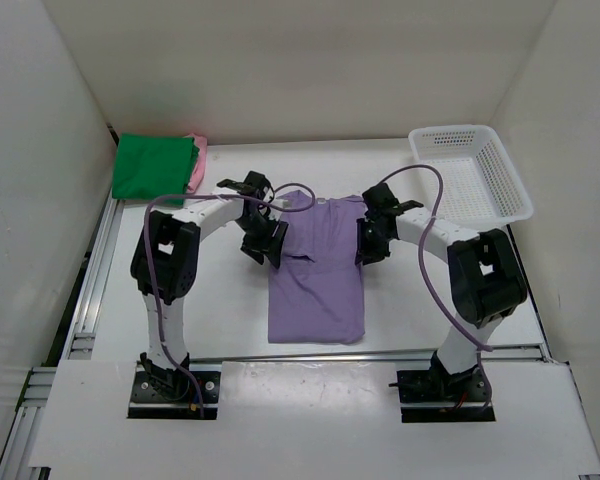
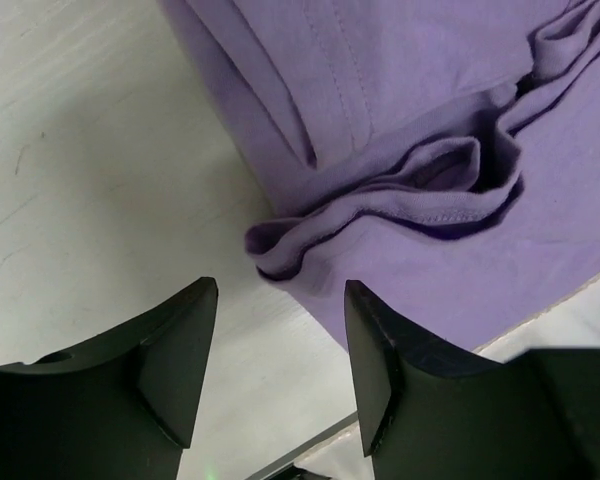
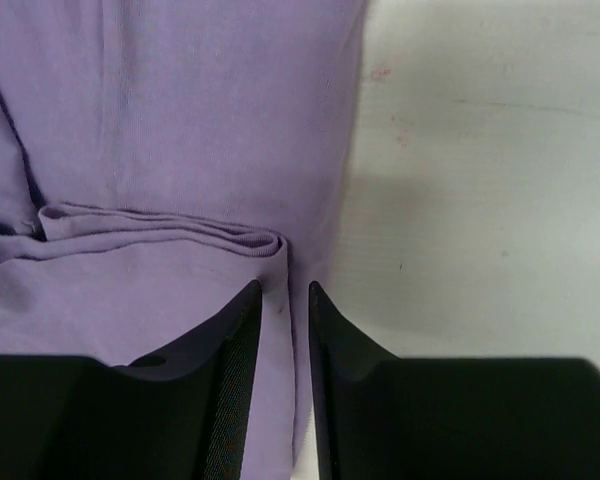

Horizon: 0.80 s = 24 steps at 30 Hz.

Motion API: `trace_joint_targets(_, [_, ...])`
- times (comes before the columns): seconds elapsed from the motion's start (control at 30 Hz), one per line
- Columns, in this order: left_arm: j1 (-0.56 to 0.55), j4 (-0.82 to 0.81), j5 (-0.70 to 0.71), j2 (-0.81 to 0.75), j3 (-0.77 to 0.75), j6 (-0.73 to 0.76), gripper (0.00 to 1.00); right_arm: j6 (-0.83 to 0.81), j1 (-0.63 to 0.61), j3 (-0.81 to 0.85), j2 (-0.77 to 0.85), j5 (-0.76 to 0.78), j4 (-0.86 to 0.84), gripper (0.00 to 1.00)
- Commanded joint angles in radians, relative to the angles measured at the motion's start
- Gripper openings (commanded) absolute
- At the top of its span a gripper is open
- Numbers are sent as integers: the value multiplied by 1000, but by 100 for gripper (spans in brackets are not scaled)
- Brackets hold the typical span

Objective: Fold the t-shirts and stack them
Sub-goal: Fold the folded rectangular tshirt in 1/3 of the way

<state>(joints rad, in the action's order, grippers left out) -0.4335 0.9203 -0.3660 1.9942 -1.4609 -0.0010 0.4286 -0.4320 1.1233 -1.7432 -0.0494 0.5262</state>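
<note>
Left pincer (image 2: 280,300) agape beside purple shirt (image 2: 430,150), overhead alone shows green shirt (image 1: 155,165)

A white plastic mesh basket (image 1: 472,172) stands at the far right corner of my bench (image 1: 220,305), just beside the right wall (image 1: 570,140). The bench top is white, with faint scuffs and a few small reddish specks (image 3: 382,73) showing close up. A pale back wall (image 1: 280,70) and left wall (image 1: 30,200) close in the other sides. Silver slotted rails (image 1: 85,290) run along the left edge. A white board (image 1: 310,425) covers the near edge.
</note>
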Motion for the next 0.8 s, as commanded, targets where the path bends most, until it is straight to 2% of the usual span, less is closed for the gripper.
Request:
trace_joint_targets(0.0, [6, -6, -67, 11, -48, 1, 64, -34, 15, 46, -21, -16, 6, 30])
trace_joint_targets(0.03, [6, -6, -77, 11, -49, 1, 60, -34, 15, 46, -32, -27, -5, 30])
trace_joint_targets(0.23, [-4, 26, -117, 54, -78, 1, 54, -34, 15, 66, -78, -59, -5, 30])
trace_joint_targets(0.37, [-4, 35, -139, 63, -78, 1, 38, -34, 15, 66, -78, -81, -28, 30])
trace_joint_targets(0.4, [-4, 35, -139, 63, -78, 1, 31, -34, 15, 66, -78, -81, -28, 30])
trace_joint_targets(0.43, [-4, 35, -139, 63, -78, 1, 31, -34, 15, 75, -78, -81, -28, 30])
trace_joint_targets(0.5, [-4, 35, -139, 63, -87, 1, 31, -34, 15, 75, -87, -90, -28, 27])
trace_joint_targets(0.57, [-4, 44, -139, 63, -87, 1, 18, -25, 15, 75, -87, -90, -28, 20])
trace_joint_targets(0.6, [-4, 45, -139, 63, -87, 1, 12, -25, 15, 75, -87, -90, -28, 12])
trace_joint_targets(0.7, [-4, 45, -139, 63, -96, 1, 10, -16, 15, 75, -75, -90, -28, 5])
trace_joint_targets(0.77, [-4, 54, -139, 63, -105, 1, 10, -16, 15, 66, -65, -78, -37, 5])
